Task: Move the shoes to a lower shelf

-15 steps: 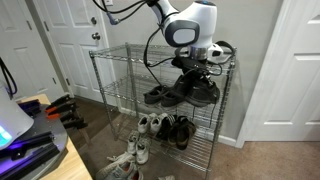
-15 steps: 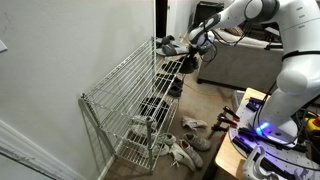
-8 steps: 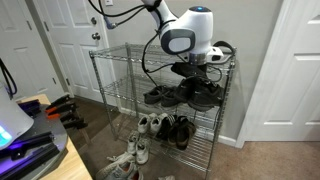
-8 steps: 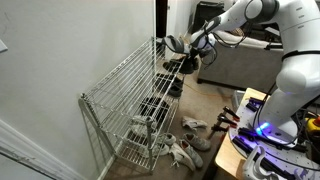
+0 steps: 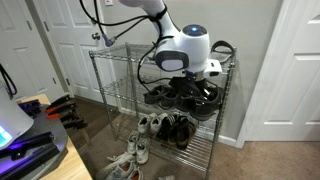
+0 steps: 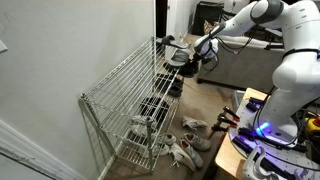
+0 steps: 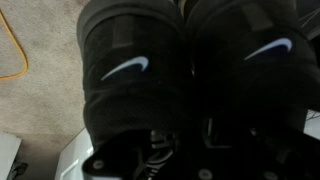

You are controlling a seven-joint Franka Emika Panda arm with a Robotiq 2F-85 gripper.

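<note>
Fingers of the pincer (image 5: 196,84) clenched on the shoes (image 5: 203,97). Directly beneath the pincer in the wrist view, filling nearly everything: both shoes (image 7: 130,70) side by side, black, a white swoosh on each, laces toward the bottom edge. Just under the pincer in both exterior views as well, about level with the middle shelf (image 5: 122,98) and toward its outer end; unclear whether resting on the wire or hanging just off it.

Risks, by judgement only:

- **Early release.** If let go before both soles sit on the grid, likely to tip over the edge and drop to the tier far below the pincer, onto the dark shoes.
- **Poor hold.** If held by one shoe alone or by loose laces, could slip and part the pair.
- **Neighbouring footwear.** Close beside the pincer on the same tier, another dark pair (image 5: 156,95), easy to shove or knock off with a sideways move.
- **Headroom.** Just above the pincer, the top tier (image 5: 120,50): little room, hence a danger of striking wire with the wrist and rocking the rack (image 6: 115,105).
- **Snagged laces.** With laces caught on a finger during withdrawal, dragged straight back off.
</note>
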